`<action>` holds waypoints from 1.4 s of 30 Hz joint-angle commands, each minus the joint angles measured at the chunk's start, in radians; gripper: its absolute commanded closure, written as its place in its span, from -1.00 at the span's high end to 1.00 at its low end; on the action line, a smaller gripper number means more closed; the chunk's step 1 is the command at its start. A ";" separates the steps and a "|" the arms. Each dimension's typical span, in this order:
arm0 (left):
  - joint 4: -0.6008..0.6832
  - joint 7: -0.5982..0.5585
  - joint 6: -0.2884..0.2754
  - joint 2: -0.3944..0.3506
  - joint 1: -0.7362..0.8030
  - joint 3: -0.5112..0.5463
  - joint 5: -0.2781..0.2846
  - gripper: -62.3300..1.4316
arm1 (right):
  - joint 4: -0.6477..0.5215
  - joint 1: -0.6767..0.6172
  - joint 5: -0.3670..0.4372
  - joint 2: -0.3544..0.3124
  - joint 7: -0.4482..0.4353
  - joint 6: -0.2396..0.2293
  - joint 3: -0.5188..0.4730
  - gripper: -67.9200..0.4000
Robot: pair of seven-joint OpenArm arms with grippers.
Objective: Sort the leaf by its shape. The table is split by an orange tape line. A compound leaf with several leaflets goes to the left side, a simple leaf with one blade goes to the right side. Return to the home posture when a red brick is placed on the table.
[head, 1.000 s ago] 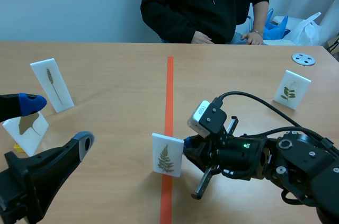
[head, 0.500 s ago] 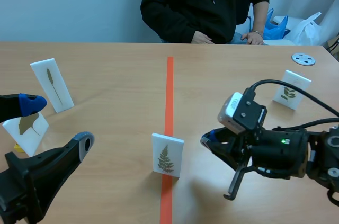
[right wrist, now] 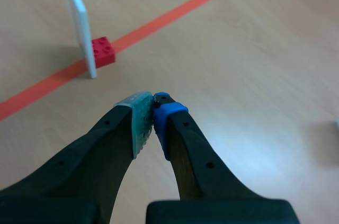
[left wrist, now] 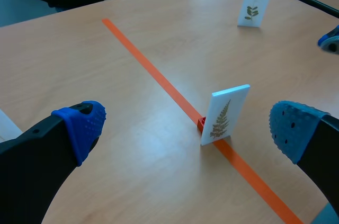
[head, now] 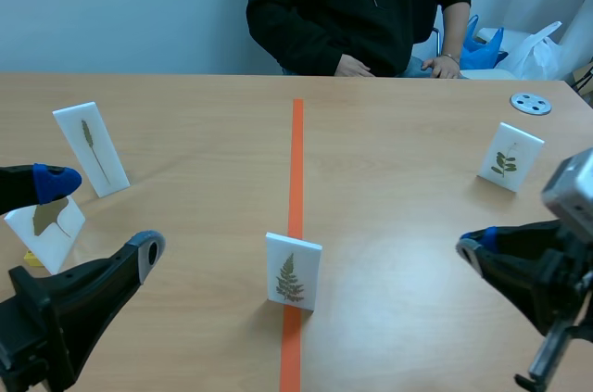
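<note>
Fern card (head: 294, 271) stands upright on the orange tape line (head: 296, 160) of the worktop (head: 398, 160), between my left hand (head: 97, 216) and my right hand (head: 477, 246), apart from both. From the left wrist, my left hand (left wrist: 188, 128) gapes wide and empty, the card (left wrist: 224, 114) ahead of it. From the right wrist, my right hand (right wrist: 153, 113) is closed on nothing; the card (right wrist: 77, 23), a red brick (right wrist: 103, 51) at its foot, stands ahead.

Left claw (left wrist: 186, 126) agape, right claw (right wrist: 153, 112) closed.
</note>
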State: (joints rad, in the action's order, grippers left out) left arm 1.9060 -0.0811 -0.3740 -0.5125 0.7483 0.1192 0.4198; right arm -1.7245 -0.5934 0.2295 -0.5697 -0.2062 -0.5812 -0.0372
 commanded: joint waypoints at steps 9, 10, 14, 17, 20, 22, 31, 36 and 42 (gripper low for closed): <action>0.006 -0.005 -0.002 0.005 -0.003 0.001 0.006 1.00 | -0.076 -0.111 0.158 0.102 0.117 0.008 -0.286 -0.90; 0.006 -0.005 -0.002 0.005 -0.003 0.001 0.006 1.00 | -0.076 -0.111 0.166 0.103 0.140 0.008 -0.297 -0.77; 0.006 -0.005 -0.002 0.005 -0.003 0.001 0.006 1.00 | -0.076 -0.108 0.196 0.102 0.149 0.008 -0.307 0.12; 0.006 -0.005 -0.002 0.005 -0.003 0.001 0.006 1.00 | -0.076 -0.102 0.210 0.101 0.148 0.008 -0.307 0.58; 0.006 -0.004 -0.002 0.005 -0.003 0.001 0.006 1.00 | -0.074 -0.102 0.209 0.091 0.149 0.007 -0.304 0.82; 0.006 -0.004 -0.002 0.005 -0.003 0.001 0.004 1.00 | -0.074 -0.102 0.209 0.068 0.149 0.007 -0.295 1.00; 0.006 -0.005 -0.002 0.005 -0.003 0.001 0.003 1.00 | -0.069 -0.080 0.209 -0.076 0.144 0.004 -0.163 1.00; 0.006 -0.005 -0.002 0.005 -0.003 0.001 0.003 1.00 | -0.034 0.008 0.202 -0.087 0.144 0.004 -0.035 1.00; 0.006 -0.005 -0.002 0.005 -0.003 0.001 0.003 1.00 | 0.058 0.156 0.192 -0.085 0.115 0.004 0.159 1.00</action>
State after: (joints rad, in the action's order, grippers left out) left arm 1.9060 -0.0757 -0.3744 -0.5125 0.7483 0.1192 0.4164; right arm -1.6676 -0.4603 0.4210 -0.6483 -0.0704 -0.5774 0.1257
